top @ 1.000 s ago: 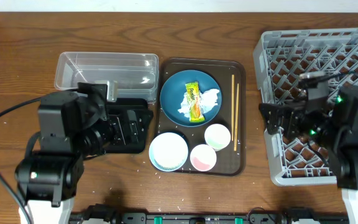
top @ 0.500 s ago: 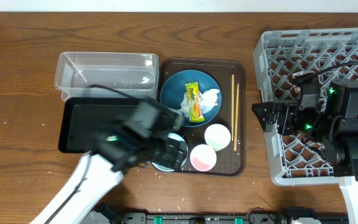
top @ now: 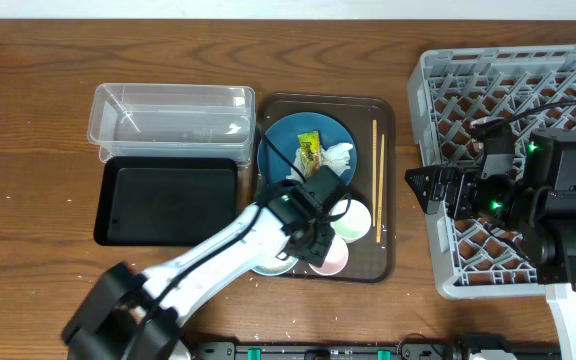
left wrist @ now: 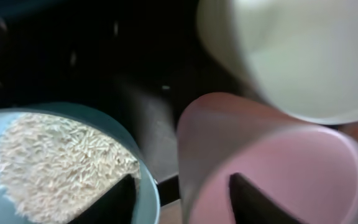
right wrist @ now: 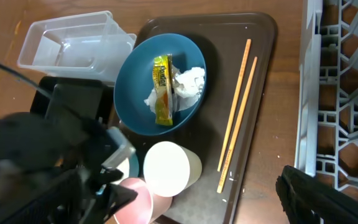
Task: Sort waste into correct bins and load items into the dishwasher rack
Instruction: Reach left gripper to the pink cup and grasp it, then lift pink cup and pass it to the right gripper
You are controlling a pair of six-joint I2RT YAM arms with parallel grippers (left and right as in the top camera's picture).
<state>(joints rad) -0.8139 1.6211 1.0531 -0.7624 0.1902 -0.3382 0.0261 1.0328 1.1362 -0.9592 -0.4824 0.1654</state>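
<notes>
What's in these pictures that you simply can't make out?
Overhead: the left arm covers most of the pale-blue bowl and part of the pink cup.
Left wrist: blurred close-up; the white cup is cut off by the top edge.
Right wrist: the right end effector is cropped by the bottom edge, so open or shut is unclear.

The wooden worktop (top: 28, 130) directly carries four items. The brown tray (top: 365, 110) lies beneath the left tool (top: 320, 238). The black tub (top: 168, 200) lies to the tool's left. The clear tub (top: 168, 115) lies left and ahead, against the black tub. The grey rack (top: 528, 80) lies well to the right. White grains (top: 259, 272) lie behind-left, beside the tray edge.
</notes>
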